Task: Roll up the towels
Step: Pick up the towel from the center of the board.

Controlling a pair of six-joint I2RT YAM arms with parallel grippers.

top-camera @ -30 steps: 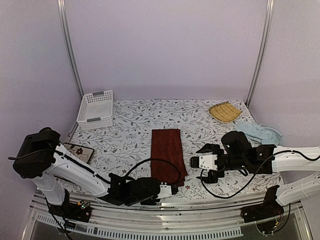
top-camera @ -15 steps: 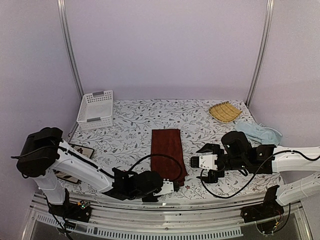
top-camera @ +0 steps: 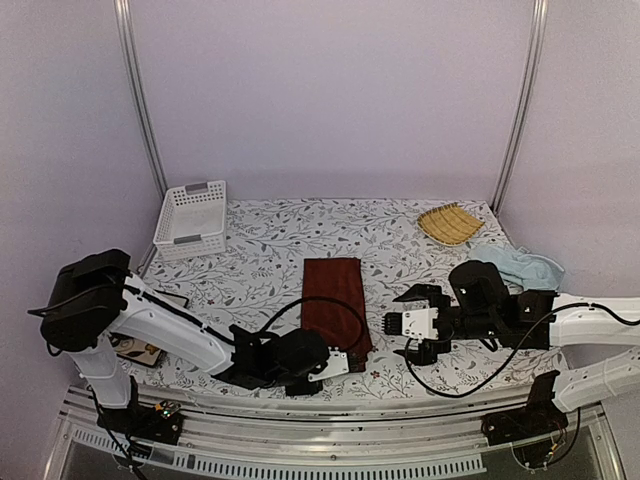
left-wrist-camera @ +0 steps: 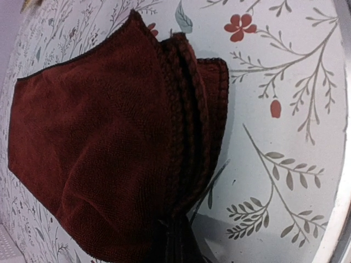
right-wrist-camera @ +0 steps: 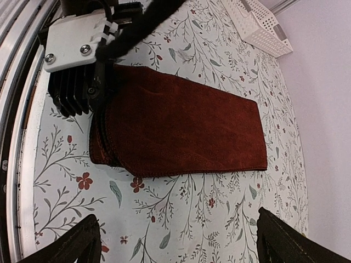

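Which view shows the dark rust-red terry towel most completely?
Right wrist: nearly the whole dark rust-red terry towel is visible, laid flat. Left wrist shows it close but cropped; top shows it small.

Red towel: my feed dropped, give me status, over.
Left hand shut on red towel's near end; right hand open alongside. Towel flat, unrolled. Left arm's cable loops above it.

Floral table (top-camera: 260, 265) carries red towel (top-camera: 331, 288), blue towel (top-camera: 526, 267), white basket (top-camera: 192, 218), yellow mat (top-camera: 450, 223).
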